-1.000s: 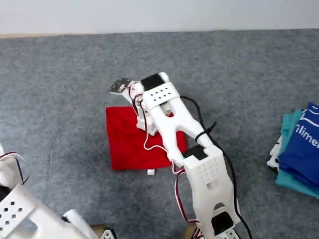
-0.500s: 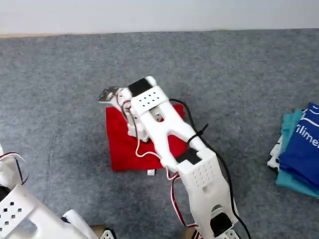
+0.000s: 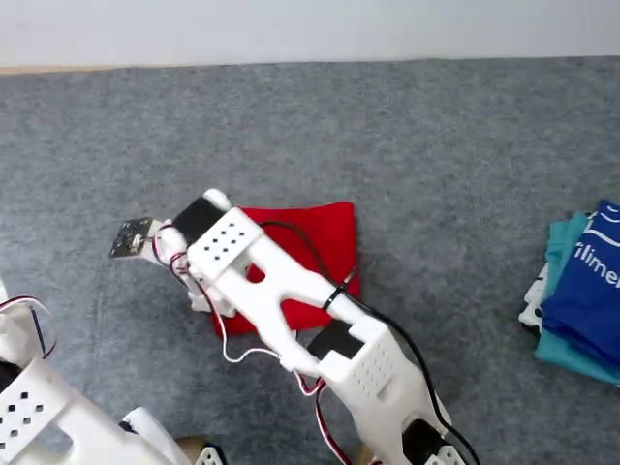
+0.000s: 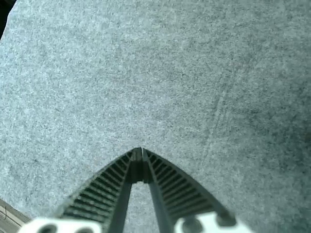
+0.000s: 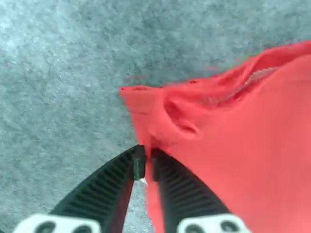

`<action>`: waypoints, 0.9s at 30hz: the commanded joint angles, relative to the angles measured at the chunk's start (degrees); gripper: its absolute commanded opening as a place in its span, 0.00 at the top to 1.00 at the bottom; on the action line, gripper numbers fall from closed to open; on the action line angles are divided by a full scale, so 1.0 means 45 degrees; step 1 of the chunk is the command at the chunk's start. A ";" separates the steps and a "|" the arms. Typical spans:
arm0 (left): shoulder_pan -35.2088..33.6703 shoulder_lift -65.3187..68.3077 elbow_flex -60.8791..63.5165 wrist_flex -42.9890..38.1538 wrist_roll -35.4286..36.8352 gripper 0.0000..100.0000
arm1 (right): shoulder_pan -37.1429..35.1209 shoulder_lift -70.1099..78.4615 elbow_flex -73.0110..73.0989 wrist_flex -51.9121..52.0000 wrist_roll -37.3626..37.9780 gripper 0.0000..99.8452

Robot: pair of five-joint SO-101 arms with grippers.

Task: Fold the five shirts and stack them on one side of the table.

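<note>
High view: tabletop (image 3: 436,145) carries the red shirt (image 3: 310,242) mid-table, with the folded stack (image 3: 581,291) well apart on my right. Right gripper (image 5: 142,162) fingers are closed at the shirt's left edge, and the cloth extends rightward. Left gripper (image 4: 142,162) fingers are closed over bare tabletop.

Grey felt-topped table (image 3: 465,145) carried two lots of clothing.
A folded red shirt (image 3: 339,223) lay near frame centre; a stack of folded shirts (image 3: 581,291), blue over teal, sat at the right edge, well apart.

Robotics lab bench, by the look — grey felt table (image 3: 465,145), plain white wall (image 3: 291,29), printed arm (image 3: 281,291) with exposed wiring.
</note>
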 commanded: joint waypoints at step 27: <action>-0.0039 -0.0195 0.0205 -0.0039 0.0059 1.00 | 0.3370 -0.1201 -0.1641 0.0498 -0.3419 0.99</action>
